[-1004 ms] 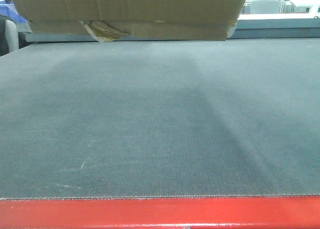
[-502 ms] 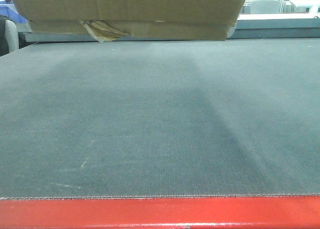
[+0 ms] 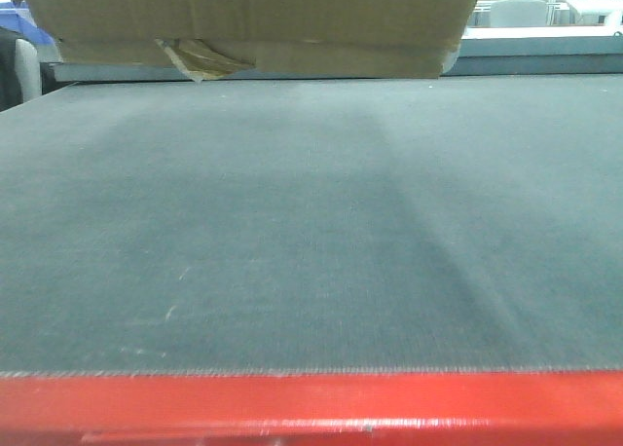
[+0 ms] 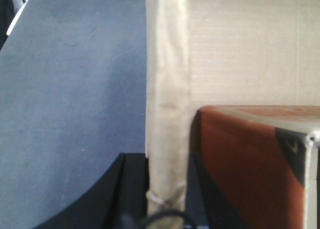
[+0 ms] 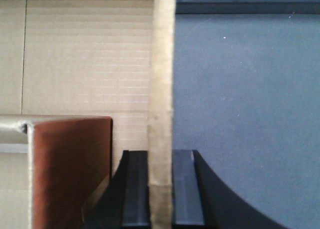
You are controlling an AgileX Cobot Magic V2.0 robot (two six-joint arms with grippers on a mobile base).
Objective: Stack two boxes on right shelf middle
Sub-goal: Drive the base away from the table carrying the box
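Observation:
One brown cardboard box [image 3: 253, 18] with torn yellowish tape [image 3: 200, 58] hangs above the grey felt surface, at the top of the front view. My left gripper [image 4: 167, 161] is shut on the box's left wall [image 4: 167, 79], with one black finger [image 4: 131, 189] on each side. My right gripper [image 5: 161, 156] is shut on the opposite wall [image 5: 162, 64] in the same way. A red carton [image 4: 250, 159] lies inside the box [image 5: 85, 59]. The other box and the shelf are out of view.
The grey felt surface [image 3: 311, 232] fills most of the front view, with a red edge [image 3: 311, 407] along its near side. A blue bin [image 3: 21, 19] and a grey chair back [image 3: 24, 68] stand at the far left. More furniture shows at the far right.
The red edge sits higher and wider in the front view and the background has shifted slightly. The box keeps its place at the top of the frame.

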